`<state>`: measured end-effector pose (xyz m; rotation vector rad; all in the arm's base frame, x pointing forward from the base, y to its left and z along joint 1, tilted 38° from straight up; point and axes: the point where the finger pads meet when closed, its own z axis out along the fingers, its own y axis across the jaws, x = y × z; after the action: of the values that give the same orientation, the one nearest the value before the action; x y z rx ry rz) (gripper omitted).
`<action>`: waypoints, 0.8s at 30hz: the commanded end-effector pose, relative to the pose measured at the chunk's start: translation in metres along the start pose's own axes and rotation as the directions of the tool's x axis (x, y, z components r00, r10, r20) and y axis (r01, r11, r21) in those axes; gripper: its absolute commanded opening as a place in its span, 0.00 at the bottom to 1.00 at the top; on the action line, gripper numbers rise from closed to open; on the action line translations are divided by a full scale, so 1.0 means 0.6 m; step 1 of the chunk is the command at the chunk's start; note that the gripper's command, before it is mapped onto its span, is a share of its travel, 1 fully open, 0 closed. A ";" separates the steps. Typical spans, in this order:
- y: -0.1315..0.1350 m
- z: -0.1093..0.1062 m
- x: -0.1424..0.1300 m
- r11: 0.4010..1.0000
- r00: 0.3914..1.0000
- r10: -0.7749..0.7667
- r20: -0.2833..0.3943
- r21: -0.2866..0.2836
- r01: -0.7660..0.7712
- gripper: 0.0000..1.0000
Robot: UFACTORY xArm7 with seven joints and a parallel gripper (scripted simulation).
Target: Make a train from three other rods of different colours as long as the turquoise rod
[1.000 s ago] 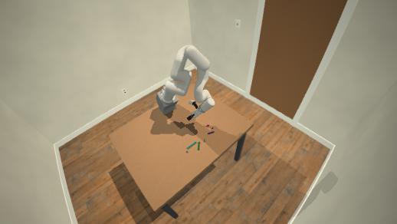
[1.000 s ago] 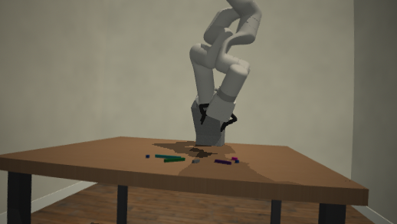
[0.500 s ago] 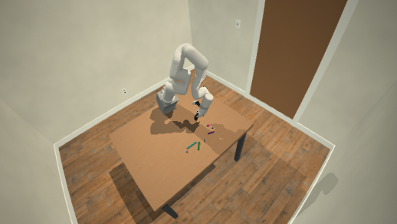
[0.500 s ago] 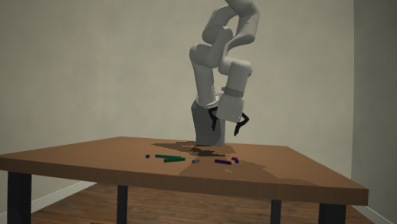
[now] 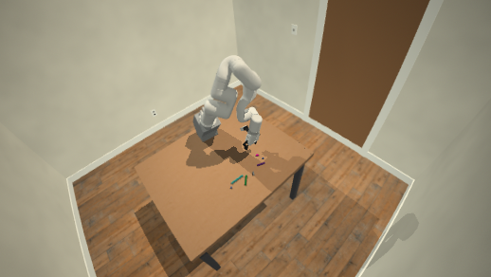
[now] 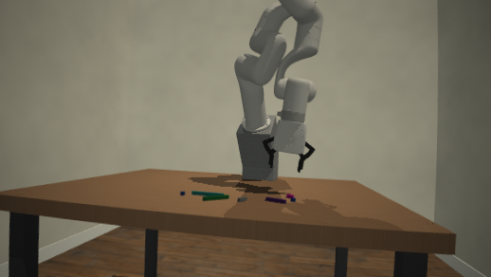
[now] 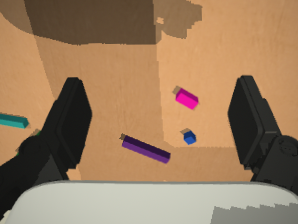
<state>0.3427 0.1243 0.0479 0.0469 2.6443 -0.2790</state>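
Note:
My gripper (image 6: 286, 161) is open and empty, well above the table at its far side; it also shows in the top view (image 5: 246, 145) and in the wrist view (image 7: 160, 129). Below it lie a magenta rod (image 7: 186, 98), a small blue rod (image 7: 189, 137) and a purple rod (image 7: 145, 148), apart from each other. The purple rod (image 6: 275, 200), magenta rod (image 6: 289, 195) and blue rod (image 6: 294, 199) lie right of centre in the exterior view. The turquoise rod (image 6: 208, 193) and a green rod (image 6: 215, 197) lie close together further left. A grey rod (image 6: 242, 199) and a second blue rod (image 6: 182, 193) lie nearby.
The arm's grey base (image 6: 256, 156) stands at the table's back edge. The table's right edge (image 5: 303, 156) is well away from the magenta rod. The turquoise rod's end shows at the left edge of the wrist view (image 7: 13, 121).

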 end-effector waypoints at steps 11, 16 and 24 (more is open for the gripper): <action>0.016 0.003 -0.014 0.999 0.998 0.012 0.059 -0.036 -0.010 1.00; 0.016 0.003 -0.014 0.999 0.998 0.012 0.059 -0.036 -0.010 1.00; 0.020 0.012 -0.017 0.999 0.996 0.014 0.086 -0.039 -0.010 1.00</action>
<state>0.3532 0.1333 0.0463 0.0427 2.5808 -0.2324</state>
